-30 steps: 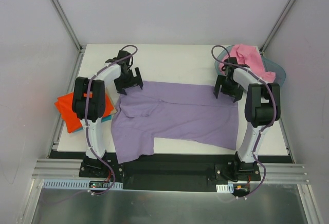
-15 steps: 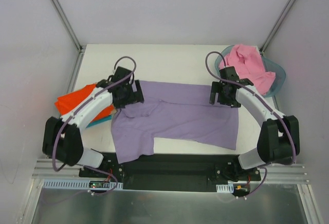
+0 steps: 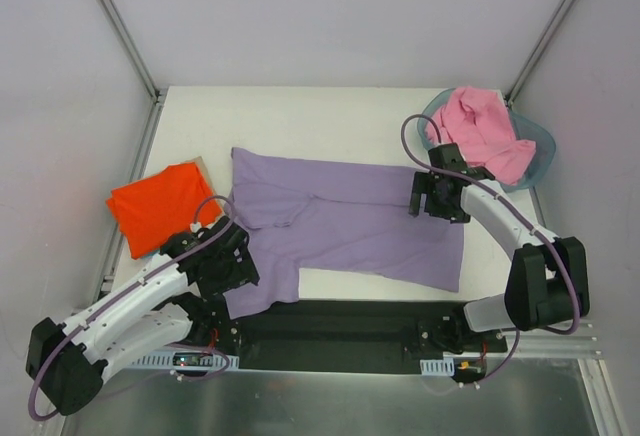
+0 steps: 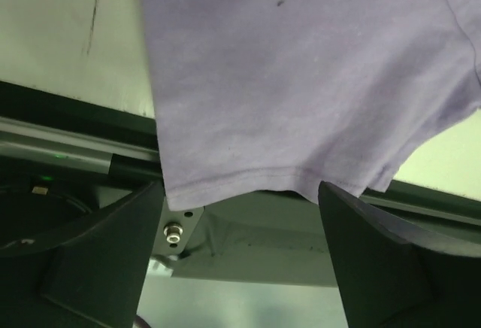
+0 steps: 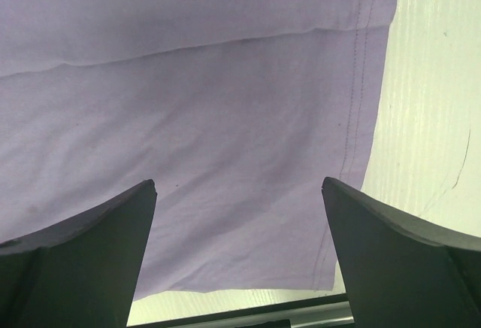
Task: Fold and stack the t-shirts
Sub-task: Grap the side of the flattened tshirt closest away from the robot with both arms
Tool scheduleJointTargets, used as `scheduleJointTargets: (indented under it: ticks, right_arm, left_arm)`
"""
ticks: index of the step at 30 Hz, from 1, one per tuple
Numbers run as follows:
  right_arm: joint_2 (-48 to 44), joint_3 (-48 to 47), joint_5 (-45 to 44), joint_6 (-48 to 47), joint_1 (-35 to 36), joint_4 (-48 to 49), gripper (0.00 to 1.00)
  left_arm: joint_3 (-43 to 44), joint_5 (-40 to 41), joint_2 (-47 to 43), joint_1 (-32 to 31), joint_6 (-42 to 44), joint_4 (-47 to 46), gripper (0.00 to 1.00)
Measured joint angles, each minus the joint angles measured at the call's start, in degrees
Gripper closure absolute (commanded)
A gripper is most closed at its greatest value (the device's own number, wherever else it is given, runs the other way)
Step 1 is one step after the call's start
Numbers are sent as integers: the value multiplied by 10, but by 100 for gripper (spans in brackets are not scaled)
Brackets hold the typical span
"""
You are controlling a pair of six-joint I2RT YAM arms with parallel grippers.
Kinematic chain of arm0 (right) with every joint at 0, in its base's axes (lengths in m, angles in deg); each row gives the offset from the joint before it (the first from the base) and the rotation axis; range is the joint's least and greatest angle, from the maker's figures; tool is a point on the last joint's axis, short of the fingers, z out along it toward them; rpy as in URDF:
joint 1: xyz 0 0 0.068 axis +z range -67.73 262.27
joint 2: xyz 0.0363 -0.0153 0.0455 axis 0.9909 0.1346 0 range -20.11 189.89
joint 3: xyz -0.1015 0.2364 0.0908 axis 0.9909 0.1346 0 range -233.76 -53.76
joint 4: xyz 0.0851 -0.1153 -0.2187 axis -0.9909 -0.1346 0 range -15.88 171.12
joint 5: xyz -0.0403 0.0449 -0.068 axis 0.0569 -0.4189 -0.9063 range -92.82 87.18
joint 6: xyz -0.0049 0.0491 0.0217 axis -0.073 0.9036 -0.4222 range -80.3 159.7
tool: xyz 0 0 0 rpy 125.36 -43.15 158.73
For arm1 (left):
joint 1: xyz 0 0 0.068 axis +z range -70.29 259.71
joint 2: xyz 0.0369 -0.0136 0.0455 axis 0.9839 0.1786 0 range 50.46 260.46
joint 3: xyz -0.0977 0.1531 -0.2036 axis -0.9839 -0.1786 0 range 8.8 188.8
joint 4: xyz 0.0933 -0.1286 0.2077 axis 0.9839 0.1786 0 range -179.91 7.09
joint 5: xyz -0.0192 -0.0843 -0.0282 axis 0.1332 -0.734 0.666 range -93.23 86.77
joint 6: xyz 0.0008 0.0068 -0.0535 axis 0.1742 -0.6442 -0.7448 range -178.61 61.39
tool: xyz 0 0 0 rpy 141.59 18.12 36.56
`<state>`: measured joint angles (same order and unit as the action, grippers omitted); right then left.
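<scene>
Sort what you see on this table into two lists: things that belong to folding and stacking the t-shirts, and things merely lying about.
Belongs to the job:
lavender t-shirt, spread out in the middle
orange-red t-shirt, at the left
pink t-shirt, bunched at the far right

Just there:
grey-blue basket, holding the pink one
table

A spread t-shirt (image 3: 350,221) lies in the middle of the table (image 3: 300,116), its near left corner hanging over the near edge beside the left tool (image 3: 228,261). The right tool (image 3: 438,196) is above its right side. A folded t-shirt (image 3: 155,206) lies left of it, and a bunched t-shirt (image 3: 478,131) sits in the basket (image 3: 540,151) at the far right.
</scene>
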<state>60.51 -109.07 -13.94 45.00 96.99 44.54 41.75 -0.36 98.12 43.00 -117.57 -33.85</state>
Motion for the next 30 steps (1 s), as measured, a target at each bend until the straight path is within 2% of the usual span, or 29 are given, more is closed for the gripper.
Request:
scheduleJointTargets:
  ticks: [6,10,12,13,14,17,23,30]
  right_arm:
    - [0,2,0,0,0,5,3]
    - [0,4,0,0,0,5,3]
    - [0,5,-1,0,0,5,3]
    - [0,5,-2,0,0,5,3]
    - [0,6,-2,0,0,5,3]
    - [0,7,-2,-2,-3,4,3]
    - [0,7,-2,-4,-4,3,3]
    - [-2,9,-2,-5,-5,3,3]
  left_arm:
    - [-17,-4,-1,-5,-53,10,35]
    - [-17,-11,36,-12,-61,18,37]
    - [-17,-12,63,-16,-61,20,44]
    - [-17,-12,72,-16,-61,21,52]
    - [-16,-14,85,-17,-60,26,55]
    - [-14,-28,120,-27,-55,43,58]
    - [-14,-57,144,-46,-48,48,55]
    - [-17,-57,193,-46,-45,30,74]
